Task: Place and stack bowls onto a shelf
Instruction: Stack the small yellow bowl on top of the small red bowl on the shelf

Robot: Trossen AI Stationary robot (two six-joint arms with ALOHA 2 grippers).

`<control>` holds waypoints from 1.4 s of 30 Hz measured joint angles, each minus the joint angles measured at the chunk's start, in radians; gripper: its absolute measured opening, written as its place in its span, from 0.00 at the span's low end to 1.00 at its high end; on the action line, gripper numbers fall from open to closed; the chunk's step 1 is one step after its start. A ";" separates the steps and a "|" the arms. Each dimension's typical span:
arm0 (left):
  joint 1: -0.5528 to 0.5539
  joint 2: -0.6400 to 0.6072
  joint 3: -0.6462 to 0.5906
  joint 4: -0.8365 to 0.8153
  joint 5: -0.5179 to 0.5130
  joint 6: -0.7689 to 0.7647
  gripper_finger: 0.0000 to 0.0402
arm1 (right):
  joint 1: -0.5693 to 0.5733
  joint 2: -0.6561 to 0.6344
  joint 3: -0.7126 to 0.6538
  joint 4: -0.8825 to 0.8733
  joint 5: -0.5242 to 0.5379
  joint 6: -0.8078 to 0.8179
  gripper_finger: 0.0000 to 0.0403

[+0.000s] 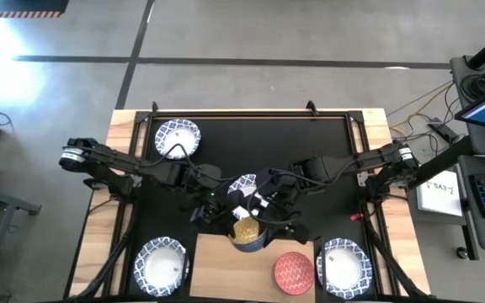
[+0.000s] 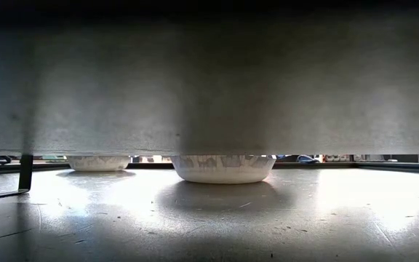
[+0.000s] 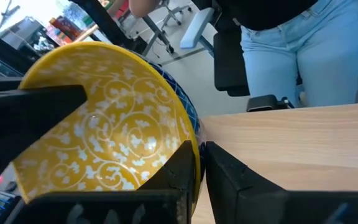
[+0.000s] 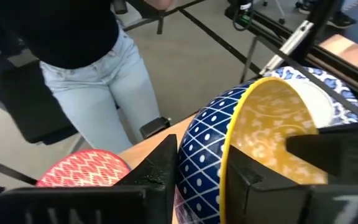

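Behind the table stands a person in light jeans (image 4: 98, 81). Over the flat light-wood shelf (image 1: 217, 265), both grippers grip one yellow-gold patterned bowl with a blue lattice outside (image 1: 247, 231): the left gripper (image 3: 201, 165) pinches its rim, the right gripper (image 4: 201, 171) clamps its wall. A red patterned bowl (image 1: 293, 272) sits on the shelf nearby.

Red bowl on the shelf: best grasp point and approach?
Grip the upturned base of the red bowl, coming from above. It sits upside down on the shelf with its opening down, so no finger can go inside the wall. I'd keep clear of the white bowl, which sits close beside it.
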 joint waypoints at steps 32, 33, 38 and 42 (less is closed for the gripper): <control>0.000 -0.001 0.000 0.161 -0.015 -0.223 0.31 | -0.002 -0.002 -0.001 -0.051 -0.082 0.014 0.07; 0.000 -0.001 0.000 0.161 -0.019 -0.224 0.33 | -0.002 -0.002 -0.001 -0.053 -0.081 0.014 0.07; -0.001 -0.001 0.000 0.162 -0.031 -0.240 0.40 | -0.002 -0.001 -0.001 -0.056 -0.076 0.021 0.07; 0.000 -0.003 0.000 0.162 -0.033 -0.278 0.44 | -0.007 -0.001 -0.001 -0.056 -0.077 0.034 0.07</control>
